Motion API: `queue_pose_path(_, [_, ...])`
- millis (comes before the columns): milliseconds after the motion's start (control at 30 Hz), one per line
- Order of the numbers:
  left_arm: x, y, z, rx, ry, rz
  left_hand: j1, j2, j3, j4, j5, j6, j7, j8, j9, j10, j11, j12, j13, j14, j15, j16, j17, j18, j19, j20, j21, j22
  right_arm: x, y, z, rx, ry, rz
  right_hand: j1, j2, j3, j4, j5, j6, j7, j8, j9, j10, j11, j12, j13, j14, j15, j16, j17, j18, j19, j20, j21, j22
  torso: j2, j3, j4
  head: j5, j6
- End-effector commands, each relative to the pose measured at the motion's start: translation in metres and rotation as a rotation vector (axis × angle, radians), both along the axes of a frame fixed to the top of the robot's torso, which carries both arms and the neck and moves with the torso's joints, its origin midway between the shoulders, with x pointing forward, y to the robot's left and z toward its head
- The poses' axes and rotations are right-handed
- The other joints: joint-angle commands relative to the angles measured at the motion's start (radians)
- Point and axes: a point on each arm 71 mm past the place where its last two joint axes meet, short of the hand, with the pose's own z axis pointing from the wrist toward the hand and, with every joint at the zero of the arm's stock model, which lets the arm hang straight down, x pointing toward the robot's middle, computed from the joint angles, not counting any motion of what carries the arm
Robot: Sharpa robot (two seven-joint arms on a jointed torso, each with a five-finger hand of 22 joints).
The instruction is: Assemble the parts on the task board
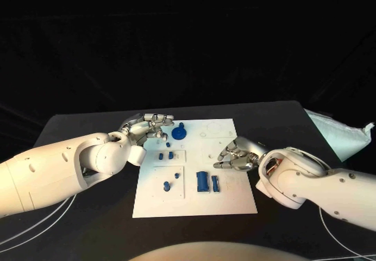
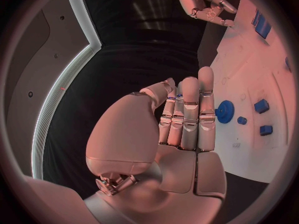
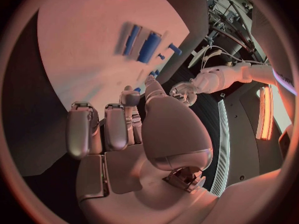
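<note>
Parts [image 1: 203,181] on task board [image 1: 227,204]

- Setting: robotics lab or test cell; black table [image 1: 94,122] backed by black drapes [image 1: 188,49]
- Exposed cabling and equipment racks [image 3: 233,7] beyond the table; lit strip panels [image 2: 59,97] along the wall

Your left arm reaches in, its left hand [image 1: 145,127] held with fingers [image 2: 190,115] straight and close together, nothing pinched at the thumb. Your right hand [image 1: 238,155] hangs with fingers [image 3: 115,127] curled, holding nothing visible.
</note>
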Motion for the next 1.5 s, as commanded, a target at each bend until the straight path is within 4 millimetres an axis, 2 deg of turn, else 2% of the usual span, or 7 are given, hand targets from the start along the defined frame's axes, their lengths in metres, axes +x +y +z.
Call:
queue_pose_path(33, [0.003,0.001,0.001,-0.037,-0.053,0.066,-0.022,-0.007,-0.024,0.008,0.003,-0.006,-0.001,0.008,0.000,-0.010,0.004,0.012,0.000,-0.078,0.007,-0.048,-0.025,0.015,-0.059,0.007,-0.040,-0.020,0.017,-0.006,0.008,0.313,0.044,0.013,0.036,0.013,-0.001,-0.014,-0.002,-0.026,0.011,-0.014,-0.008,-0.070,0.009,-0.155,-0.096,0.007,0.013,-0.069,-0.069,0.024,-0.044,0.009,-0.059,-0.060,-0.024,-0.0091,0.0021,0.000,0.018])
queue_pose_path(433, [0.017,0.015,-0.012,-0.057,-0.097,0.206,0.021,0.028,-0.030,0.012,0.001,-0.043,-0.005,-0.016,-0.003,-0.019,0.034,-0.059,-0.017,-0.208,0.080,-0.619,-0.292,0.011,-0.351,0.089,-0.327,-0.246,0.092,-0.033,0.016,0.748,0.047,-0.114,0.180,0.069,0.077,-0.062,-0.022,-0.105,0.062,-0.018,-0.061,-0.213,0.080,-0.578,-0.562,-0.254,0.077,-0.837,-0.663,0.118,-0.394,0.075,-0.716,-0.672,-0.081,-0.0206,-0.0135,0.031,0.097])
queue_pose_path(800, [0.028,0.017,-0.015,-0.012,-0.141,0.282,-0.016,0.000,-0.115,0.031,-0.002,-0.074,-0.013,-0.064,-0.004,-0.080,0.078,-0.155,-0.017,-0.233,0.137,-0.838,-0.390,0.022,-0.457,0.156,-0.414,-0.436,0.122,-0.036,0.010,0.912,0.050,-0.152,0.157,0.046,0.167,-0.111,-0.038,-0.140,0.093,-0.020,-0.168,-0.228,0.126,-0.687,-0.932,-0.363,0.164,-1.194,-0.989,0.125,-0.424,0.154,-1.070,-0.947,-0.112,-0.0098,-0.0135,0.043,0.130])
queue_pose_path(867, [0.027,0.015,-0.018,-0.018,-0.101,0.242,-0.417,0.038,-0.223,0.023,-0.083,-0.360,-0.064,-0.128,-0.069,-0.387,0.025,-0.221,-0.080,-0.519,0.089,-0.891,-0.481,-0.041,-0.683,0.075,-0.476,-0.602,0.122,-0.038,0.007,0.804,0.033,-0.188,-0.269,0.029,0.078,-0.178,-0.089,-0.417,0.034,-0.083,-0.215,-0.547,0.079,-0.756,-0.985,-0.695,0.133,-1.224,-1.064,0.059,-0.718,0.091,-1.159,-1.054,-0.104,-0.0135,-0.0141,0.042,0.125])
queue_pose_path(967, [0.026,0.014,-0.018,-0.012,-0.104,0.246,-0.502,0.043,-0.251,0.023,-0.083,-0.424,-0.072,-0.128,-0.069,-0.456,0.014,-0.221,-0.080,-0.576,0.080,-0.906,-0.481,-0.041,-0.733,0.058,-0.476,-0.642,0.121,-0.037,0.007,0.811,0.029,-0.194,-0.358,0.029,0.078,-0.178,-0.098,-0.466,0.025,-0.083,-0.231,-0.601,0.075,-0.756,-1.015,-0.738,0.057,-1.296,-1.095,0.058,-0.749,0.078,-1.189,-1.089,-0.103,-0.0135,-0.0078,0.038,0.130])
queue_pose_path(1300, [0.013,-0.003,-0.011,0.070,-0.157,0.307,-0.786,0.115,-0.325,0.023,-0.083,-0.630,-0.108,-0.128,-0.069,-0.677,-0.025,-0.221,-0.080,-0.779,-0.022,-0.941,-0.481,-0.076,-0.895,-0.001,-0.476,-0.757,0.098,-0.025,0.007,0.902,-0.033,-0.290,-0.675,0.029,0.078,-0.178,-0.137,-0.673,-0.019,-0.083,-0.326,-0.838,-0.019,-0.756,-1.114,-0.987,0.057,-1.296,-1.145,0.030,-0.973,0.033,-1.251,-1.163,-0.095,-0.0128,0.0595,-0.006,0.189])
queue_pose_path(1500, [0.000,-0.017,-0.003,0.140,-0.215,0.363,-0.912,0.115,-0.358,0.023,-0.083,-0.721,-0.179,-0.128,-0.069,-0.775,-0.104,-0.221,-0.080,-0.869,-0.022,-1.013,-0.481,-0.086,-0.966,-0.026,-0.476,-0.808,0.073,-0.015,0.008,0.962,-0.079,-0.396,-0.809,0.029,0.078,-0.178,-0.212,-0.761,-0.101,-0.083,-0.326,-0.938,-0.019,-0.756,-1.114,-1.093,0.057,-1.296,-1.166,0.019,-1.068,-0.053,-1.277,-1.195,-0.093,-0.0127,0.0688,-0.012,0.197])
